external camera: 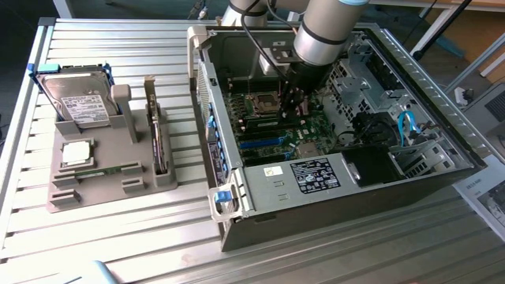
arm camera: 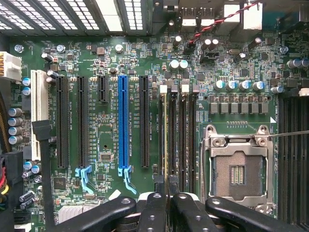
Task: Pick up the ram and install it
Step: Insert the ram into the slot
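My gripper (arm camera: 168,195) reaches down into the open computer case (external camera: 236,195), over the motherboard (arm camera: 106,121). Its two dark fingers (arm camera: 153,208) stand almost together, shut on the ram (arm camera: 166,140). The ram is a thin green stick seen edge-on, lined up along the memory slot closest to the black expansion slots. Whether it is fully seated in that slot I cannot tell. In the exterior view the gripper (external camera: 289,112) sits low beside the processor socket (external camera: 263,103), and the arm hides only part of the ram.
The empty processor socket (arm camera: 239,169) lies right beside the memory slots (arm camera: 186,135). A blue slot (arm camera: 123,125) and black slots lie on their other side. Outside the case, a grey tray (external camera: 94,189) holds a hard drive (external camera: 79,100), a silver processor (external camera: 75,152), another green stick (external camera: 99,172) and an upright card (external camera: 160,145).
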`<act>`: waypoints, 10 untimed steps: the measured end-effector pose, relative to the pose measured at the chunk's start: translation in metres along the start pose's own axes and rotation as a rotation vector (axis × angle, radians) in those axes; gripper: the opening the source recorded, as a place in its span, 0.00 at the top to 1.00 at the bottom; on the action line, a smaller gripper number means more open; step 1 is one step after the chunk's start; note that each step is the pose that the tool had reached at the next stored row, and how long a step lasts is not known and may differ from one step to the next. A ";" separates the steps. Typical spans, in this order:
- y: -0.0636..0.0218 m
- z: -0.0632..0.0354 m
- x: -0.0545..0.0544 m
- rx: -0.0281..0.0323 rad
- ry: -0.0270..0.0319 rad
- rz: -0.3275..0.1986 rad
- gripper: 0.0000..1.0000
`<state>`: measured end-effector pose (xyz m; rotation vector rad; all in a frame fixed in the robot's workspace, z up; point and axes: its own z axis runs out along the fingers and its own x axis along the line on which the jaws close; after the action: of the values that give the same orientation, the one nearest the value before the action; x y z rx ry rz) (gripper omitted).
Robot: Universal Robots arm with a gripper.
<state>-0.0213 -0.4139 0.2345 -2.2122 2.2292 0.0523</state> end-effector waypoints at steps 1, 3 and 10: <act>0.0000 0.0005 0.000 0.0000 0.0000 0.000 0.88; 0.0000 0.0015 0.000 0.0000 0.0001 0.000 0.88; 0.0000 0.0019 0.000 0.0000 0.0001 0.000 0.88</act>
<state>-0.0213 -0.4139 0.2326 -2.2122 2.2293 0.0522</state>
